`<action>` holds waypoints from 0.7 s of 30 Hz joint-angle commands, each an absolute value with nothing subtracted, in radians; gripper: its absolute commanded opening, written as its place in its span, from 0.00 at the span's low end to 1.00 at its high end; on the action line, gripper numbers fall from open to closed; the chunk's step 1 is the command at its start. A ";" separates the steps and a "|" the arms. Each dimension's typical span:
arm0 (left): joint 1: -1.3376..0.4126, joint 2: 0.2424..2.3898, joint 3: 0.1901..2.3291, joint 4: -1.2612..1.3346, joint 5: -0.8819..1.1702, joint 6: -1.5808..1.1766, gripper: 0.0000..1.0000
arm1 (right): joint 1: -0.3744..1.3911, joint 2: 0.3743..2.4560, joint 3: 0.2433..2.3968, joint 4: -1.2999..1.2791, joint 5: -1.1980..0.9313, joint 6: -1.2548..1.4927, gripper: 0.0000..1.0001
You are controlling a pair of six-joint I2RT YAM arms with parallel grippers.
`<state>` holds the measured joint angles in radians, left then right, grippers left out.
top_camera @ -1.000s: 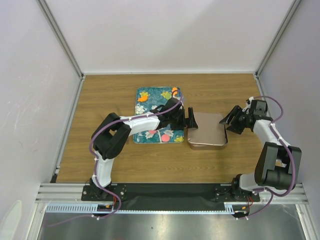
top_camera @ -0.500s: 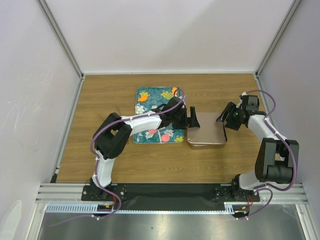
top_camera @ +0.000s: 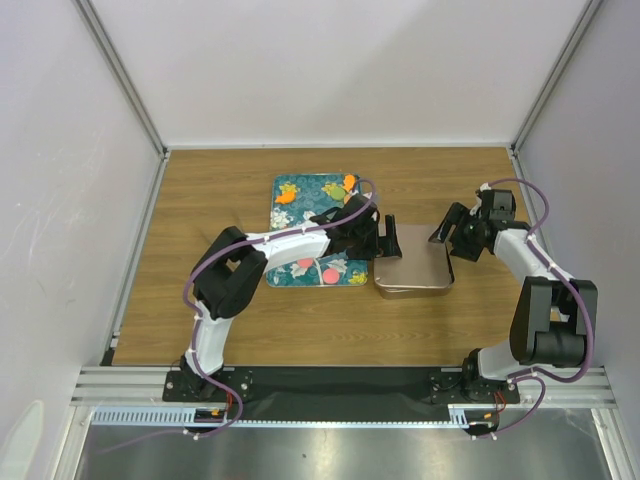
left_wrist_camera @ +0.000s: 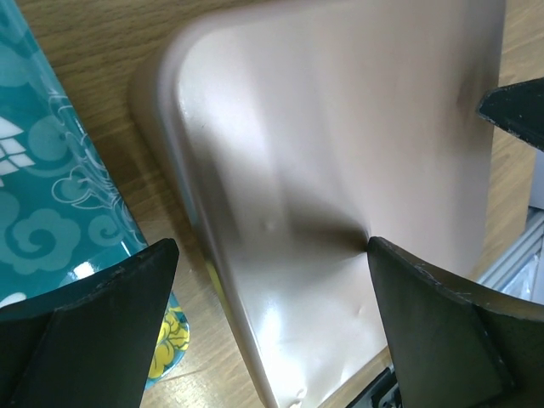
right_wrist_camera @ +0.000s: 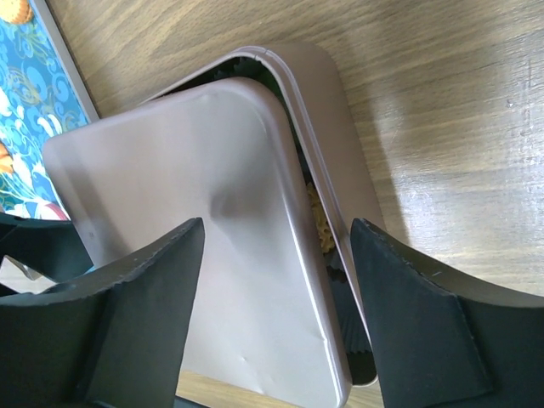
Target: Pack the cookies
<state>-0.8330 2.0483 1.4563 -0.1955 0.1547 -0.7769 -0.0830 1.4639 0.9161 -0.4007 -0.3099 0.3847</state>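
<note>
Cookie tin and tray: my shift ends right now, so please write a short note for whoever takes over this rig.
Left gripper: open, empty, at the left edge of the lid.
Right gripper: open, empty, over the right side of the tin.
The lid lies askew on the tin with a gap along one side; the contents are mostly hidden.
No cookies lie on the teal tray, but the tin is not closed yet.
Left to do: seat the lid squarely.
</note>
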 commanded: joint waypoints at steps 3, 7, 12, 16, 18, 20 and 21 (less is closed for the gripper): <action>-0.847 2.046 1.503 -0.264 0.083 -0.761 1.00 | -0.074 1.420 0.945 -0.416 -0.281 0.360 0.78; -0.847 2.020 1.473 -0.259 0.086 -0.746 1.00 | -0.074 1.416 0.937 -0.410 -0.279 0.357 0.80; -0.847 1.962 1.391 -0.117 0.149 -0.695 1.00 | -0.075 1.411 0.931 -0.408 -0.284 0.347 0.82; -0.847 1.941 1.371 -0.075 0.186 -0.675 1.00 | -0.083 1.413 0.933 -0.407 -0.285 0.336 0.83; -0.847 1.941 1.374 -0.071 0.186 -0.673 1.00 | -0.086 1.413 0.933 -0.410 -0.287 0.333 0.83; -0.847 1.944 1.384 -0.075 0.184 -0.670 1.00 | -0.092 1.411 0.933 -0.410 -0.291 0.330 0.83; -0.845 1.947 1.390 -0.084 0.187 -0.669 1.00 | -0.092 1.411 0.934 -0.410 -0.294 0.330 0.83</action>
